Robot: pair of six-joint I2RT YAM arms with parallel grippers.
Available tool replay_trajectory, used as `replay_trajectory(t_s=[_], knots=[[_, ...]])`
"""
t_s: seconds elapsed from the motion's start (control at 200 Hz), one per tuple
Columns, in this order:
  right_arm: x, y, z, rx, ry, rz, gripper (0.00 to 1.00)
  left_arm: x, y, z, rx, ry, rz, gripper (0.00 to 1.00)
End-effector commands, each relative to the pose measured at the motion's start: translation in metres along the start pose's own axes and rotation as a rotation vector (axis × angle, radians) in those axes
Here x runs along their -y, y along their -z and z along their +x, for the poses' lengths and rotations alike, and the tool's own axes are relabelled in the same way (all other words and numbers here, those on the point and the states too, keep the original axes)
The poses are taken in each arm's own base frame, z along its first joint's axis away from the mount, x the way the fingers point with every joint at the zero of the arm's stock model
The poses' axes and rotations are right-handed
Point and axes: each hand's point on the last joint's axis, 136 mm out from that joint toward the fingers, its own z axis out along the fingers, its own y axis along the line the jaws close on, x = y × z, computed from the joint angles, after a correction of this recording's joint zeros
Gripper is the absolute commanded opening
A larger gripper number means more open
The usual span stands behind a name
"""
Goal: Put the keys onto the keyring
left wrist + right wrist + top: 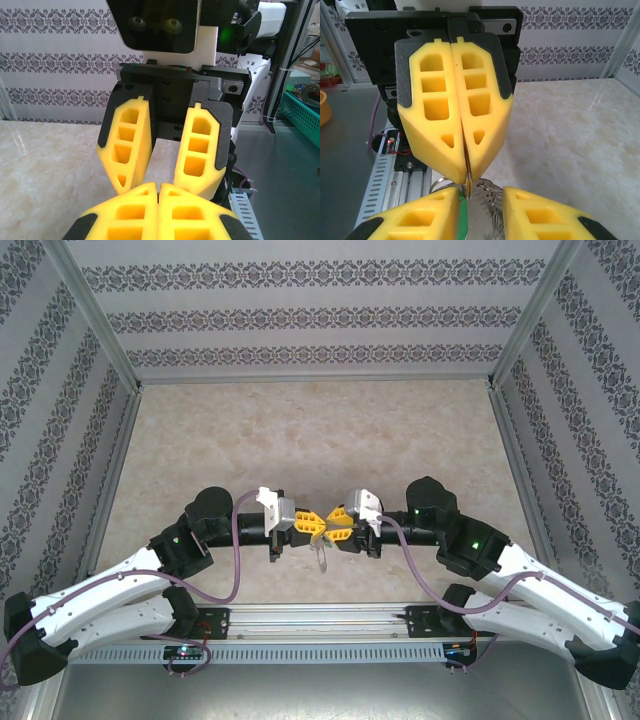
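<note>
Over the pale marbled table (300,430), the keyring (468,176) sits edge-on, pinched between the pressed-together tips of my left pincer (313,523), I judge to hold its loop steady in mid-air. The green key (463,215) lies just below, beside one finger of my spread right pincer (480,196), the chain (495,205) dangling between.

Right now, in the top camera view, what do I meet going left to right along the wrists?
Left arm's black wrist joint → left white plastic camera mount → left yellow fingers → right yellow fingers → right white plastic camera mount → right arm's black wrist joint.
</note>
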Motion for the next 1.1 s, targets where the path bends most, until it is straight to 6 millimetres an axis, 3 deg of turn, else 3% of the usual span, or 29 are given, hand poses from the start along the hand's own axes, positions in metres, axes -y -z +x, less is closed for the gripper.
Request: replay_trajectory(t_s=[0.0,0.19,0.29,0.5,0.704,1.094], knots=[[-0.004,-0.003,-0.006,0.033,0.000,-0.026,0.24,0.006,0.003,-0.017,0.074,-0.022,0.027,0.00],[-0.004,-0.008,-0.002,0.001,-0.006,-0.043,0.00,0.004,0.003,-0.018,0.058,-0.028,0.015,0.00],[-0.002,-0.006,-0.004,0.000,0.001,-0.024,0.00,-0.003,0.007,-0.013,-0.003,-0.046,-0.037,0.00],[0.017,-0.005,0.007,-0.067,-0.001,0.082,0.00,-0.026,0.029,-0.002,-0.196,-0.098,-0.212,0.28],[0.024,-0.015,0.014,-0.117,-0.011,0.088,0.00,-0.029,0.027,0.018,-0.342,-0.078,-0.202,0.28],[0.027,-0.021,0.020,-0.160,-0.011,0.084,0.00,-0.026,0.012,0.037,-0.418,-0.060,-0.134,0.33]])
